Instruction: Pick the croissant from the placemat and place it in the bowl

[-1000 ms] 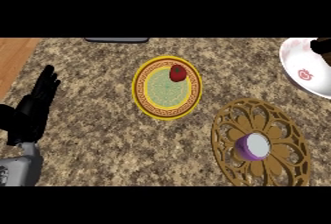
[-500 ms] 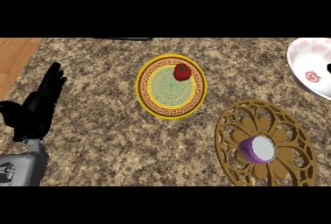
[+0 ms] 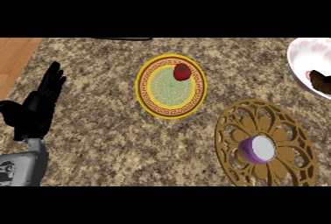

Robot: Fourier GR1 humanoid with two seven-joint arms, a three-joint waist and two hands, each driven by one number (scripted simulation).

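Croissant (image 3: 319,81): probably the dark brown shape far right of the plate (image 3: 150,94), cut off by the view's edge; I cannot be sure.
Under it: a white dish (image 3: 298,57) with pink marks; this is the bowl.
Gold mat (image 3: 233,122): below and right of the plate, carrying only a purple round thing (image 3: 258,148).
Tomato (image 3: 181,71): on the plate's upper right.
Left robot hand (image 3: 35,109): resting far left of the plate above the desk (image 3: 103,148), fingers straight and apart, holding nothing.
Right robot hand: out of sight.
Progress: no hand is near the croissant; by my judgement it has been picked and placed in the bowl.
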